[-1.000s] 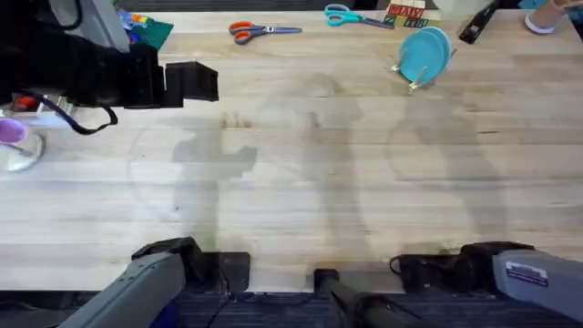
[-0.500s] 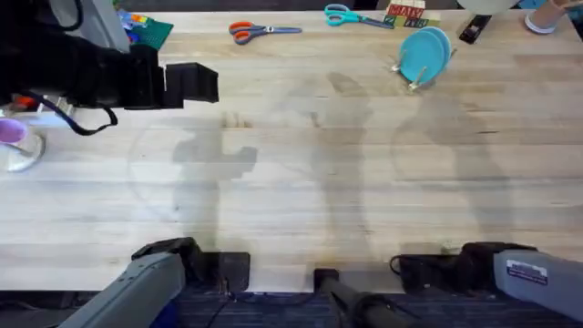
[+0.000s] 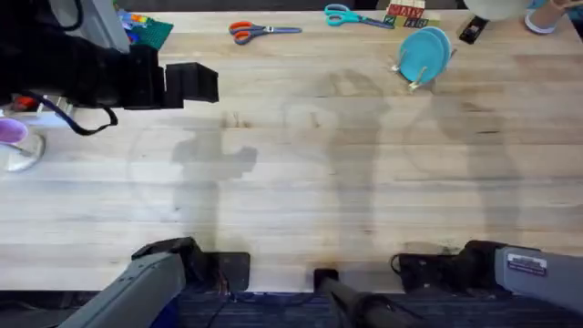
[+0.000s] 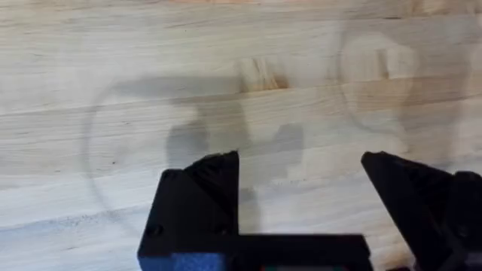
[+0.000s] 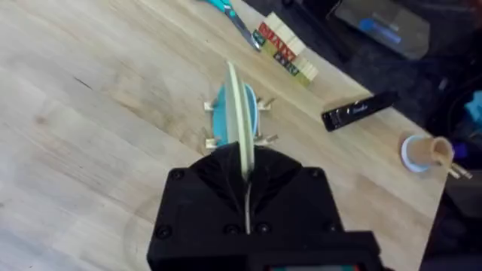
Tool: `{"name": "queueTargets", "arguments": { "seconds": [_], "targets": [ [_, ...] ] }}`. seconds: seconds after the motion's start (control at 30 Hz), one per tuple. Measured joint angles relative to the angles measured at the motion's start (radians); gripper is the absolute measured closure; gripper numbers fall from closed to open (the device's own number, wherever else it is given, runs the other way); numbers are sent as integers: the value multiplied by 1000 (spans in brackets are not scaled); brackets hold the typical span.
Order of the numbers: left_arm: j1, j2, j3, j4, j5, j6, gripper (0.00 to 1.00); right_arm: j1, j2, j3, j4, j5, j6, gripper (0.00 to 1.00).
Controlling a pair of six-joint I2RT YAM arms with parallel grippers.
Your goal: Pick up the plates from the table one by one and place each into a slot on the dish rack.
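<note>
The right hand (image 5: pixel 245 177) is clenched on the edge of a cream plate (image 5: pixel 239 113), held upright above the dish rack (image 3: pixel 414 75) at the upper right of the surface (image 3: pixel 301 173). Blue plates (image 3: pixel 425 50) stand in that rack. The left hand (image 4: pixel 301 207) hangs released over bare wood.

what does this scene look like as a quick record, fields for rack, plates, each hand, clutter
rack: rack at the table's far right, holding blue plates upright
held plate: cream plate edge-on in the right hand, above the rack
left hand: left hand open over bare wood
clutter: orange scissors, teal scissors, blocks along the far edge
</note>
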Motion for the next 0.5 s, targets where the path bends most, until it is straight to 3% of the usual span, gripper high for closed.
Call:
{"name": "queueTargets", "arguments": {
  "seconds": [0.5],
  "targets": [
    [0, 0, 0, 0, 0, 0, 7, -96, 138, 0, 93, -25, 10, 972]
  ]
}}
